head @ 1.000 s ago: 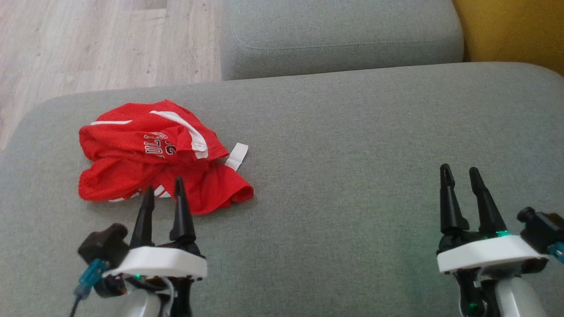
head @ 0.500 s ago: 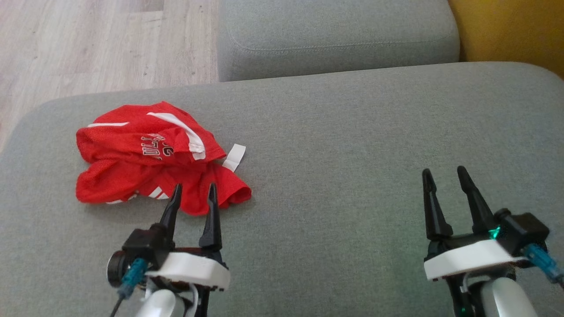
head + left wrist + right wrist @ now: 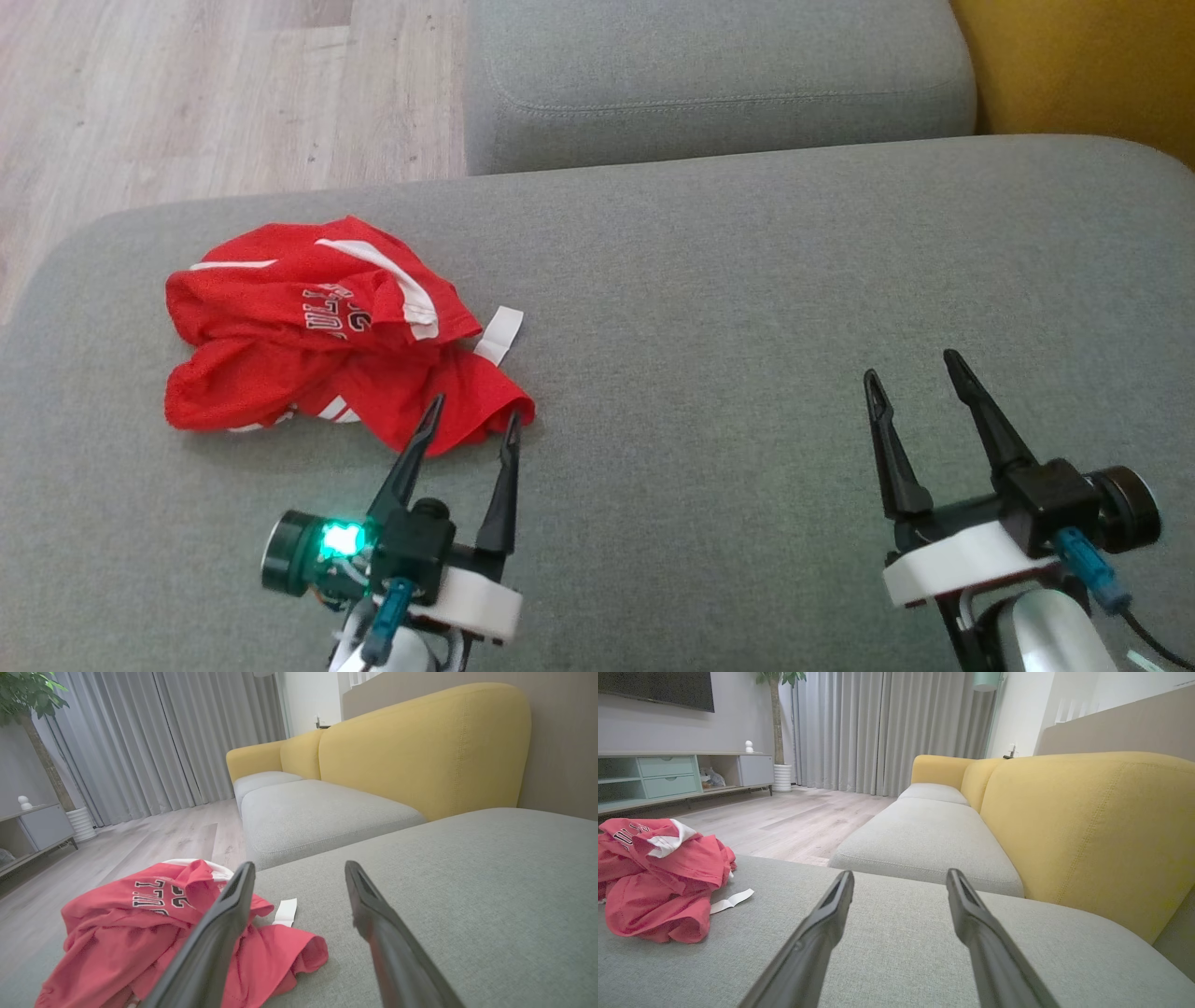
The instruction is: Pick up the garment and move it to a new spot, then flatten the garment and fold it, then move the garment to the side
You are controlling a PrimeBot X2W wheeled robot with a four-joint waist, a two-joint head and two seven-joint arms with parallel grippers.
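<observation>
Red garment [image 3: 317, 345]: crumpled in a heap on the left part of the grey cushion [image 3: 747, 308], white tag [image 3: 499, 334] poking out on its right.
Left gripper [image 3: 474, 407]: spread wide, empty, fingertips at the heap's near right edge, contact unclear.
Right gripper [image 3: 910, 364]: spread wide, empty, well apart from the garment.

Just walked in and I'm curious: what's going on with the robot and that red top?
The red garment lies crumpled on the grey sofa cushion, not yet picked up. The left gripper is open, its tips at the garment's near corner. The right gripper, also open, hovers over bare cushion off to the side, holding nothing.
</observation>
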